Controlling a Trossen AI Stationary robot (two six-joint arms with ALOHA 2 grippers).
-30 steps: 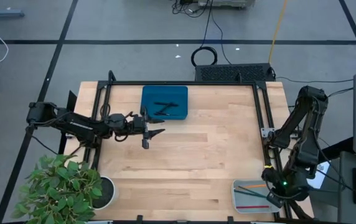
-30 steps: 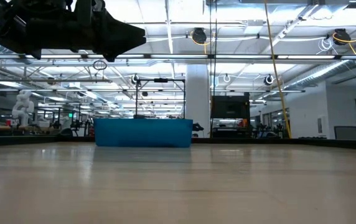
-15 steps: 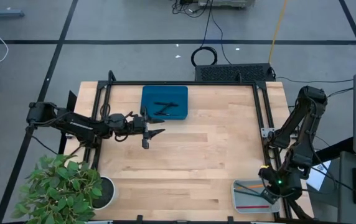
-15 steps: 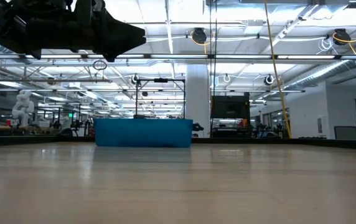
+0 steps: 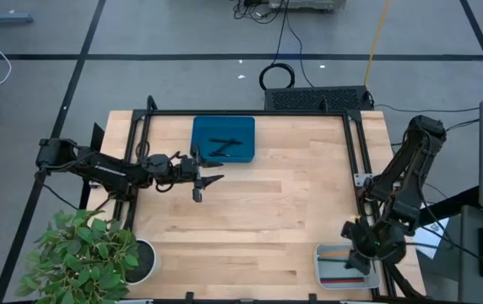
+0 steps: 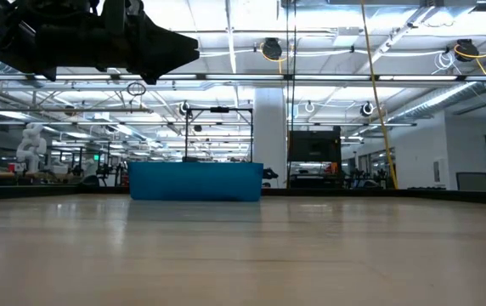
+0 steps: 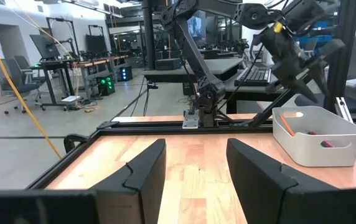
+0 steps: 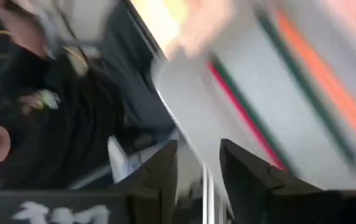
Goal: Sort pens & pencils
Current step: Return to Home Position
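Observation:
The blue tray [image 5: 223, 139] at the table's far side holds the black pens [image 5: 221, 147]. The white tray [image 5: 329, 266] at the near right corner holds the pencils: an orange one [image 5: 334, 251], two dark ones and a red one [image 5: 334, 273]. They lie flat on its floor, and they also show in the right wrist view as orange [image 8: 318, 71] and red [image 8: 243, 109] streaks. My right gripper [image 5: 357, 256] hovers over that tray's right part, open, with nothing between its fingers [image 8: 165, 174]. My left gripper [image 5: 212, 179] waits open near the blue tray, level above the table.
A potted plant [image 5: 89, 253] stands at the near left corner. Black frame rails [image 5: 355, 160] run along the table's edges. The bare wood [image 5: 258, 219] between the two trays is free room. In the low view the blue tray [image 6: 195, 181] stands at the far side.
My right gripper has swung from the table's right edge toward the left, over the white tray, tipping and rolling as it went. The slanting dark pencil in the white tray now lies straight beside the others; the pens in the blue tray have stayed where they were.

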